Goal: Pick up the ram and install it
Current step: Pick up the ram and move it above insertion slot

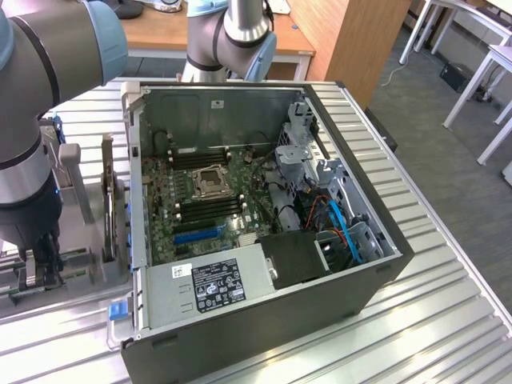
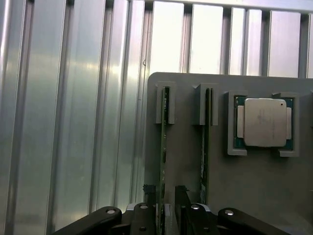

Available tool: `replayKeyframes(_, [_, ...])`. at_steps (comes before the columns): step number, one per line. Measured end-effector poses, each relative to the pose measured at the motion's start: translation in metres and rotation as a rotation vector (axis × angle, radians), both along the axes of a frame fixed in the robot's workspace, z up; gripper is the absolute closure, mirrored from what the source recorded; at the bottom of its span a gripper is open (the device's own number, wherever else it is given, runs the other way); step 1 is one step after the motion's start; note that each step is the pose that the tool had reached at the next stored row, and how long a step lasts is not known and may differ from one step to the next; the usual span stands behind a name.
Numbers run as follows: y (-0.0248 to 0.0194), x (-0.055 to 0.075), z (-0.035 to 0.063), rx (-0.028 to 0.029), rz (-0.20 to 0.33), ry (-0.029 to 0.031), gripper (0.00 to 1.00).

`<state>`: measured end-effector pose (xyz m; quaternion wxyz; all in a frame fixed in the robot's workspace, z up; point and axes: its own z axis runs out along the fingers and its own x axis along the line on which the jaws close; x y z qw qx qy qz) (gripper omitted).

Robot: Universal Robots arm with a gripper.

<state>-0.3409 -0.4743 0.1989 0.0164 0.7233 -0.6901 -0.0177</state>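
In the wrist view, a ram (image 2: pixel 165 142) stands on its long edge in a slot of a grey holder (image 2: pixel 186 161). It is a thin green stick seen edge-on. A second ram stick (image 2: pixel 205 142) stands in the neighbouring slot. My gripper (image 2: pixel 165 193) is open and low over the first stick, with one dark finger (image 2: pixel 148 192) on each side of it and small gaps between. In the exterior view, the gripper (image 1: pixel 38 272) hangs at the exterior view's left, beside the open computer case (image 1: pixel 376 276). The case's motherboard (image 1: pixel 164 208) has dark memory slots (image 1: pixel 210 208).
A square CPU chip (image 2: pixel 264 122) lies in a pocket of the same holder, beyond the second stick. The ribbed metal table (image 2: pixel 73 122) surrounds the holder. Upright grey fixtures (image 1: pixel 108 192) stand between my arm and the case. Drive cages and cables (image 1: pixel 336 216) fill the case's right side.
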Motion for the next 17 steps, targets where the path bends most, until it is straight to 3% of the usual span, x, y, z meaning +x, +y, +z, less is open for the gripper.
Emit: replayKeyframes(17, [-0.0028, 0.0001, 0.0001, -0.002, 0.0, 0.0001, 0.7])
